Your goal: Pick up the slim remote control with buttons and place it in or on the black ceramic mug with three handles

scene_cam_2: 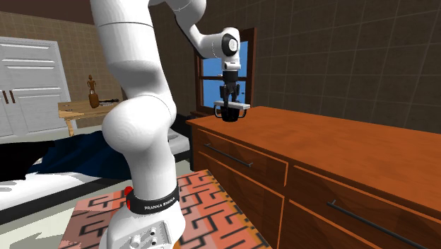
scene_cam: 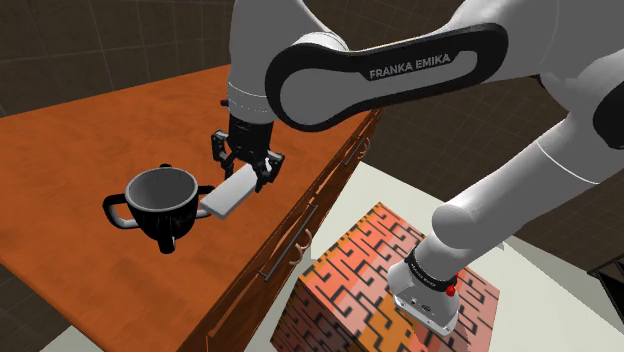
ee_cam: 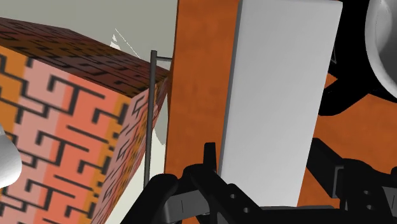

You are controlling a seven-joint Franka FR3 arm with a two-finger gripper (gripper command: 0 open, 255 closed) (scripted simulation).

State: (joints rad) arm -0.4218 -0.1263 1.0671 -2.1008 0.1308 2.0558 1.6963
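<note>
Black and two-fingered, the gripper (scene_cam: 248, 166) pinches the remote control (scene_cam: 229, 193) across its narrow width, near one end. The remote control is a slim, flat rectangular slab drawn in plain pale grey, smooth and matte, with squared edges. In the shoulder view it slants down from the gripper toward that view's left, and its lower end overlaps the nearest handle of the mug (scene_cam: 160, 205). In the wrist view the fingers (ee_cam: 208, 159) press against both long edges of the slab, which runs straight away from the hand like a broad pale plank.

The mug is glossy black, a rounded bowl that tapers downward, with a thin round rim and a grey-lit hollow inside. Three loop handles stick out from its wall, spaced around it. It stands upright on the dresser (scene_cam: 70, 150). The remote control hangs just beside and slightly above the mug's rim; whether the two touch cannot be told. In the second exterior view the slab lies level, in front of the mug.

The dresser has a smooth orange-brown wooden top with a faint grain, and drawer fronts with thin dark bar handles (scene_cam: 290, 242). Beside it sits the stand (scene_cam: 385, 275), a box covered in a maze pattern of black lines on red, orange and pink. The arm (scene_cam: 380, 70) is white with a black band lettered FRANKA EMIKA.
</note>
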